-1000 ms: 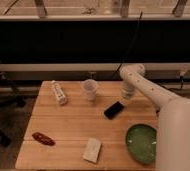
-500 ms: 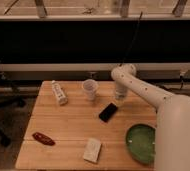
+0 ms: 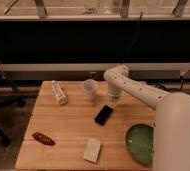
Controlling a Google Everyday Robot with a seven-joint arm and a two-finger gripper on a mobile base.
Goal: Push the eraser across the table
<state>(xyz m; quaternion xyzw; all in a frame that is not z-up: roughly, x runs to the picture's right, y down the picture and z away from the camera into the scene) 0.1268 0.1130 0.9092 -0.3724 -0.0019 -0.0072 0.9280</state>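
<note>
- The table (image 3: pixel 68 127) is a light wooden top of long planks, filling the lower part of the camera view, with a dark wall and a pale rail behind it.
- The robot arm (image 3: pixel 143 92) is white and bulky; it rises from the lower right corner, runs up and left over the table's right side, and bends down at a rounded elbow near the far edge.
- The green plate (image 3: pixel 140 144) lies at the near right of the table, partly covered by the arm's thick base segment.
- The white bottle (image 3: pixel 59 92) lies on its side near the far left edge.
- The paper cup (image 3: pixel 90 89) stands upright at the far middle, just left of the arm's downward segment.
- The pale block (image 3: pixel 92 150) lies near the front edge, about mid-table.
- The red object (image 3: pixel 43 138) lies at the near left (elongated, angled).
- The eraser (image 3: pixel 104 114), flat and black, lies on the table's middle, tilted on a diagonal.
- The gripper (image 3: pixel 114 98) points down at the table just behind and to the right of the eraser's far end; whether they touch, I cannot tell.
</note>
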